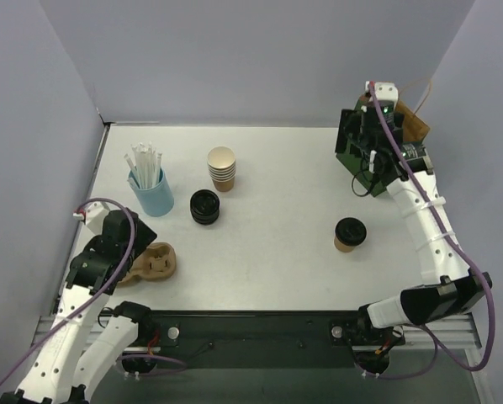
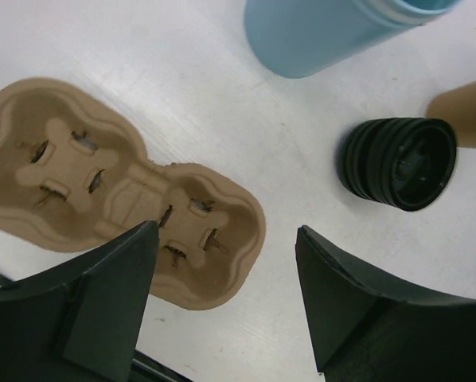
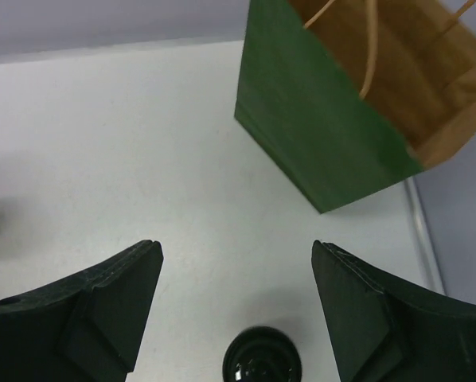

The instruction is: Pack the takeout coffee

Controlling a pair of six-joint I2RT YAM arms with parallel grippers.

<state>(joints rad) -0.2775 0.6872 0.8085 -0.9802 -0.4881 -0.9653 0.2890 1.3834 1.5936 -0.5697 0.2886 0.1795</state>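
- The takeout coffee (image 1: 349,233) stands lidded, right of centre in the top view, with open table (image 1: 268,252) all round it.
- The right gripper (image 3: 236,255) hangs between it and the green bag (image 3: 325,135) at upper right, jaws wide and empty, seemingly poised for a grasp.
- The left gripper (image 2: 226,235), likewise spread and empty, hangs over the pulp carrier (image 2: 103,183) at lower left.

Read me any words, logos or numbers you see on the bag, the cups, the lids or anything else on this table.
No readable text in any view.
green paper bag: plain on the sides shown.
takeout coffee: no print visible; any embossing on its lid is too small to read.
tan cups, black lids, blue holder, cup carrier: blank.
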